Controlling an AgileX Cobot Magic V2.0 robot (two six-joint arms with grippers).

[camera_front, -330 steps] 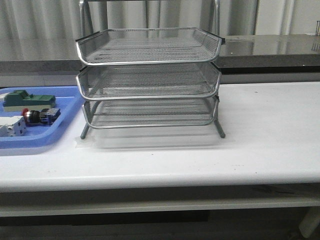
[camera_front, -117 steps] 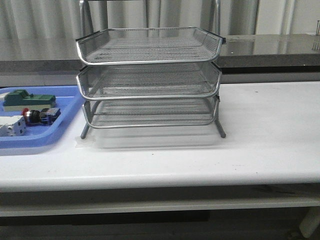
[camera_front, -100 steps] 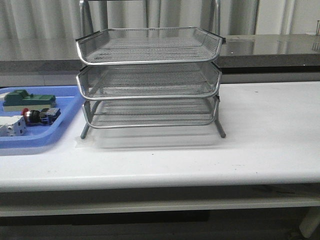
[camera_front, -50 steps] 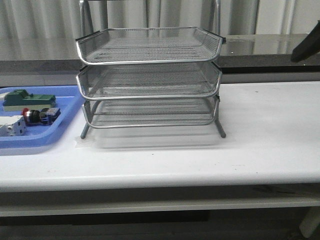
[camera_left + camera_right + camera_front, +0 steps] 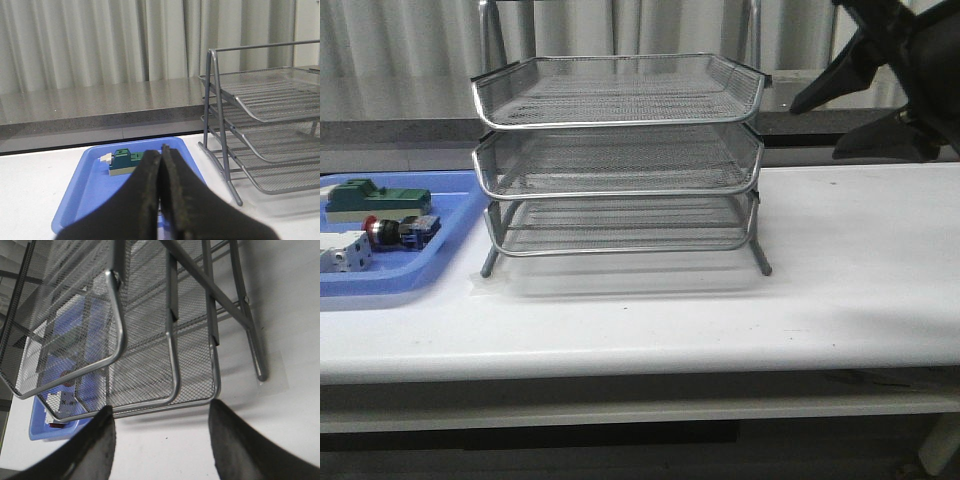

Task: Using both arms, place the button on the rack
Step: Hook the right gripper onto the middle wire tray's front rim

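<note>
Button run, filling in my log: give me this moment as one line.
button: in blue tray, untouched | rack: trays empty | left pincer: shut, empty | right pincer: open, facing rack

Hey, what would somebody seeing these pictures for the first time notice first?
Most striking is the three-tier wire rack standing mid-table, all its trays bare. Left of it, a blue tray holds the red-capped button between a green block and a white part. The right gripper, open, shows at upper right.
</note>
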